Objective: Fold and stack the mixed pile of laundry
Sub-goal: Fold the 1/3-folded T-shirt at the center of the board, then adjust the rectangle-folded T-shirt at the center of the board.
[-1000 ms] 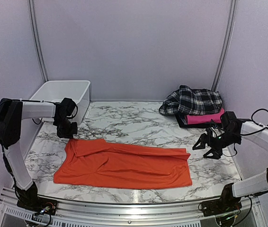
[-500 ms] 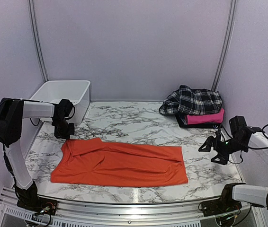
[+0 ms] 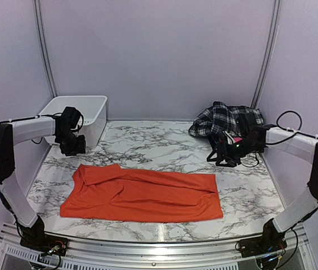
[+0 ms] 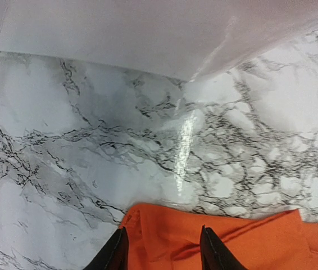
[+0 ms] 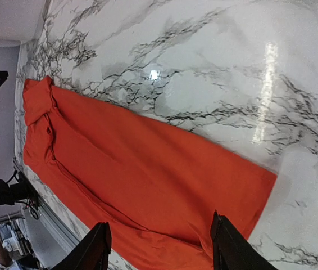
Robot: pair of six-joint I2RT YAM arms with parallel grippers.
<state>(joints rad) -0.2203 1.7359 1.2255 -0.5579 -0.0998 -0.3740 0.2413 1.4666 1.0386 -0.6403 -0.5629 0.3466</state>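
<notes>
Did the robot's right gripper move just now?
Yes. The right gripper swung toward the back of the table and leftward, ending close beside the plaid shirt, which stayed put.

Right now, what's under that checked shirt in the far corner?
A folded pink garment peeks out beneath the plaid shirt. The shirt covers most of it, and the right claw blocks the rest.

Lab booth: blank walls [image 3: 159, 56], marble tabletop [image 3: 148, 149]

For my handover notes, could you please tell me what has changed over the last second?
The left gripper tugged the orange t-shirt slightly leftward, let it go and lifted away toward the white bin. The right gripper, open, swung over beside the plaid shirt. Plaid shirt and bin stayed put.
</notes>
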